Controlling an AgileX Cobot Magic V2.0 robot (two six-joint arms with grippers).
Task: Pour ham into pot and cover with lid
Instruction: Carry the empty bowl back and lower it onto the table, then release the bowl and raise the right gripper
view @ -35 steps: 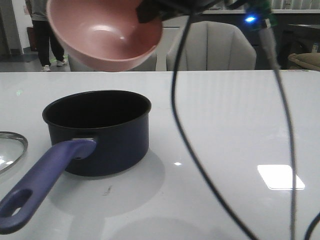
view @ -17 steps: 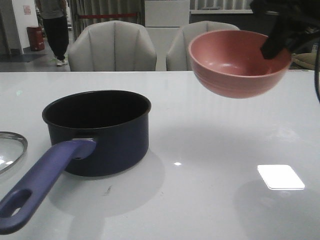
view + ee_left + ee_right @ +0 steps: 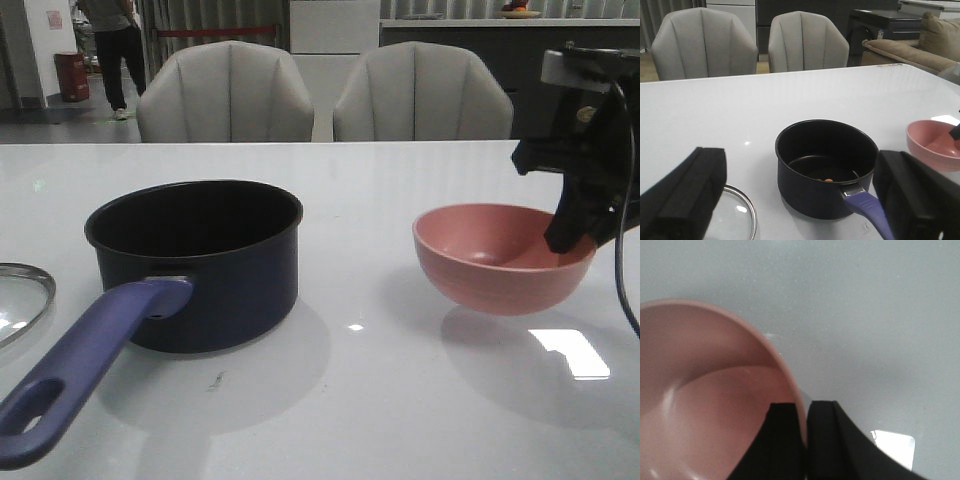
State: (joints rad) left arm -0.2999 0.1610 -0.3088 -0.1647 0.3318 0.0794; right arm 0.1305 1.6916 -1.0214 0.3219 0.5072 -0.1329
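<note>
Black padded fingers of the right tool (image 3: 806, 440) pinch the near-right rim of the round pink ceramic-looking bowl (image 3: 500, 255), one finger inside the wall and one outside, closed tight on it. The bowl hangs upright and low over the white glossy surface (image 3: 420, 390), right of the pot; whether its base touches cannot be told (a shadow lies close beneath it). It looks empty.

Out to the left, the left tool (image 3: 800, 200) stands wide apart and holds nothing, its two black pads framing the dark navy round saucepan with the long purple-blue handle (image 3: 827, 167). A small flat orange piece of ham (image 3: 828, 180) lies on the pan's black floor, so the pouring looks done.

What remains is the round clear glass lid with a silver metal rim (image 3: 735, 217), lying flat on the surface just left of the pan, near the left tool. Its knob is not visible in these views. I judge it stiff, fairly heavy for its size, breakable, and slippery on the glass and rim; the knob at the centre is the sensible hold, gripped squarely so the lid hangs level and does not swing. Setting it down gently matters, metal rim onto pan rim.
</note>
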